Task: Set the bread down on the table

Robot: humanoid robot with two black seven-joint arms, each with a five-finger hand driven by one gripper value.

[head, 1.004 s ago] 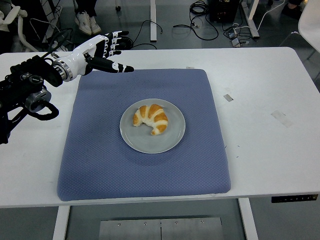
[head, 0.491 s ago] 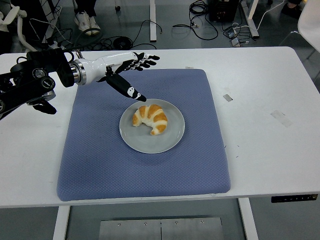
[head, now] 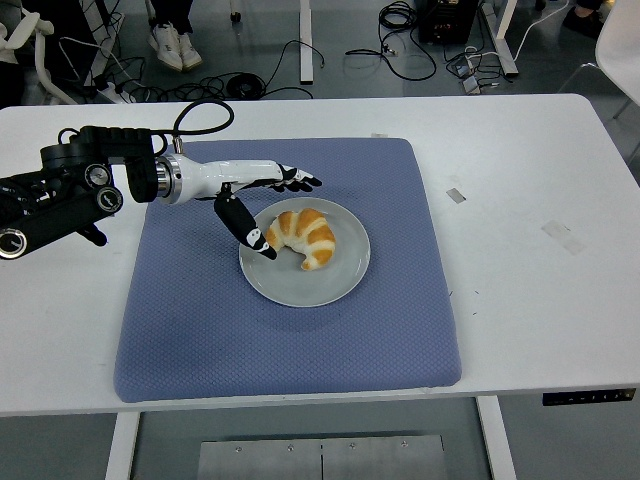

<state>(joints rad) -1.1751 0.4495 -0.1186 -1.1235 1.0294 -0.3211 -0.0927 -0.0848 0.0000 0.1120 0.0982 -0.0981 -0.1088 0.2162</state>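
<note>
Spanning most of the view, white table (head: 520,200), bare toward its right edge apart from a few small tape scraps. Blue mat (head: 300,330) covers the table's middle, reaching close to the near edge. Left arm (head: 70,185) enters over the table's left edge, black-jointed with a white forearm. Grey plate (head: 300,285) sits at the mat's centre. Croissant (head: 303,234) lies on the plate's far half, curved, golden with pale patches. Left hand (head: 262,192) hovers over the plate's far-left rim, fingers spread and holding nothing: thumb angled down beside the croissant's left end, the other fingers stretched past its far side. Contact with the bread cannot be told.
</note>
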